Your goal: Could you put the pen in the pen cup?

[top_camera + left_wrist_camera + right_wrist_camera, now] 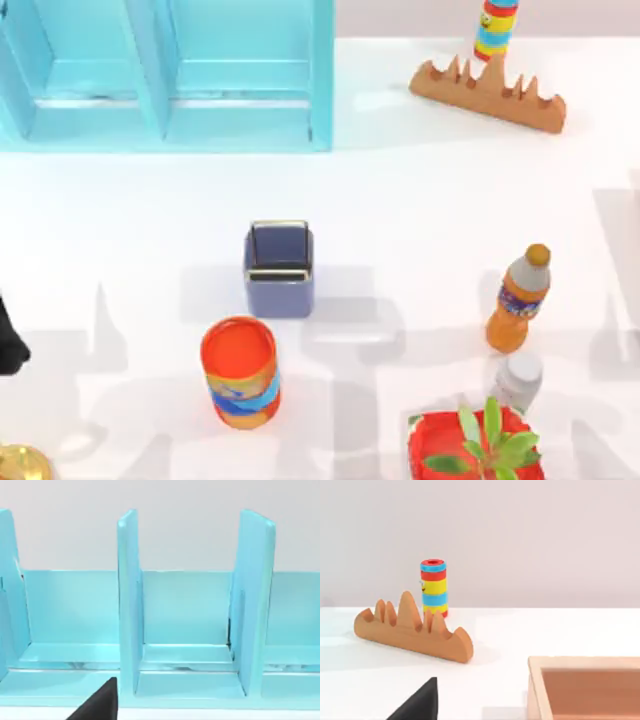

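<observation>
Largest, at the table's (pixel 420 190) back left: a turquoise shelf unit (pixel 165 75), upright dividers (pixel 129 600) seen close in the left wrist view. Back right: a jagged wooden rack (pixel 487 92) in front of a striped cylinder (pixel 495 28); beside these, a wooden tray's corner (pixel 585 685) in the right wrist view. Centre: the slate-blue pen cup (pixel 279 268), upright, with the orange can (pixel 240 372) near it in front. Right: an orange bottle (pixel 518 298), a white bottle (pixel 517 381), a potted plant (pixel 472 447). Dark arm part (pixel 10 340) at the left edge. Gripper state: cannot tell. Pen's place: cannot tell.
</observation>
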Robot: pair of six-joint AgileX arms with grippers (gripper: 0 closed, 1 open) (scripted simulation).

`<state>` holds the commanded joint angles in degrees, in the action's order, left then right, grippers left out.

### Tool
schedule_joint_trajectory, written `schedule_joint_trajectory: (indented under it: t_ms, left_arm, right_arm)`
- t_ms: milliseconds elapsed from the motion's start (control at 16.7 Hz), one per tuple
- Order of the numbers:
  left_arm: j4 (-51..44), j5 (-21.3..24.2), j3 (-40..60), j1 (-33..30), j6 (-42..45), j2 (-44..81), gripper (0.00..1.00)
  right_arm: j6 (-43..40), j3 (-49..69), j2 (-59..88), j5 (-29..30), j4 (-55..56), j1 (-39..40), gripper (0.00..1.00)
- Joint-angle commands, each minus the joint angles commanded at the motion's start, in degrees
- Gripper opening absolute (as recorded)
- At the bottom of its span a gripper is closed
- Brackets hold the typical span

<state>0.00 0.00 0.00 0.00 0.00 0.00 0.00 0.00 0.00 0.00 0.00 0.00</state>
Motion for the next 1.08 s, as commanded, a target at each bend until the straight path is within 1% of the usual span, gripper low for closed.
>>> schedule_joint_trajectory:
  t_ms: [60,120,240,360,480,660,840,960,1080]
  left_arm:
    - [0.2,0.0,2.3,0.0,0.0,-0.8,1.00]
    - [0.2,0.0,2.3,0.0,0.0,-0.8,1.00]
    - [-0.5,1.7,4.0,1.0,-0.9,1.0,1.00]
    - [-2.3,5.4,8.1,3.3,-2.7,5.2,1.00]
    - [-5.0,10.5,14.4,6.6,-5.2,11.7,1.00]
    - [-10.1,18.9,26.2,12.7,-9.7,25.7,1.00]
    - [-16.0,26.4,38.7,19.3,-14.4,43.6,1.00]
    - [-20.1,30.3,46.7,23.7,-17.5,57.1,1.00]
    - [-24.1,33.1,54.2,28.0,-20.4,70.7,1.00]
  right_arm:
    - [0.0,0.0,0.0,0.0,0.0,0.0,1.00]
    - [0.0,0.0,0.0,0.0,0.0,0.0,1.00]
    - [0.0,0.0,0.0,0.0,0.0,0.0,1.00]
    - [0.0,0.0,0.0,0.0,0.0,0.0,1.00]
    - [0.0,0.0,0.0,0.0,0.0,0.0,1.00]
    - [0.0,0.0,0.0,0.0,0.0,0.0,1.00]
    - [0.0,0.0,0.0,0.0,0.0,0.0,1.00]
    - [0.0,0.0,0.0,0.0,0.0,0.0,1.00]
    - [0.0,0.0,0.0,0.0,0.0,0.0,1.00]
